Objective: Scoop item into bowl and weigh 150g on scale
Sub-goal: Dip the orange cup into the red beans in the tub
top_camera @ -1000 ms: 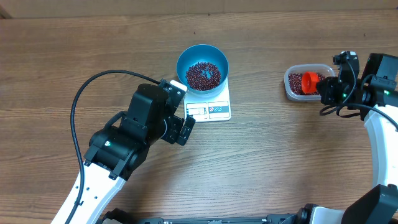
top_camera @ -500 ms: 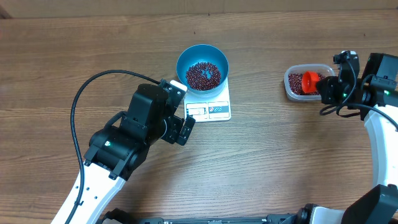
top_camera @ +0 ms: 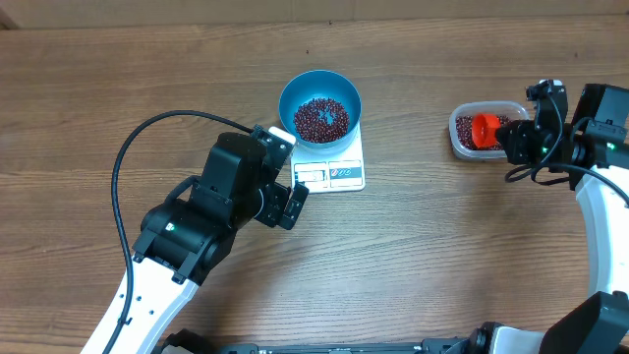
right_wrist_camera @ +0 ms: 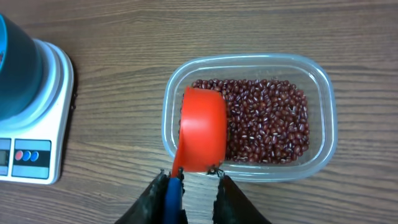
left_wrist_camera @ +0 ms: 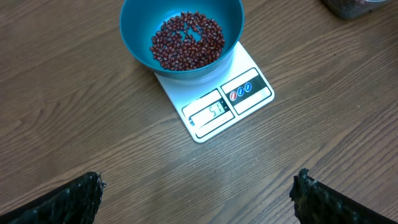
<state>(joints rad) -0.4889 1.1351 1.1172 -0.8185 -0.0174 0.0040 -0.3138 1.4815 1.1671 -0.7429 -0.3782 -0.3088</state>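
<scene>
- Shifted since a second ago: red scoop (right_wrist_camera: 202,134), now a little further left over the clear tub (right_wrist_camera: 323,124) in the overhead view; right jaws parted slightly more than before.
- Unmoved: left arm, bowl, scale.
- Right gripper (right_wrist_camera: 193,179) just outside the tub's near rim, jaws narrowly apart. Scoop's blue handle lies against one finger, with a gap to the other. No firm clamp visible.
- Scoop tilted over the tub's near-left corner, cup partly covering the beans there.
- Left gripper (left_wrist_camera: 198,183) spread wide, holding nothing, hovering above bare table (top_camera: 442,246) just in front of the scale (left_wrist_camera: 249,93).
- Blue bowl (left_wrist_camera: 134,37) upright on the rear half of the scale, leaving the display and label panels uncovered.
- Beans (left_wrist_camera: 186,40) in a loose shallow layer across the bowl's bottom, blue showing through in spots.
- More beans in the tub, well apart from the bowl, off to the scale's right.
- Scale display lit, digits too small to read with certainty.
</scene>
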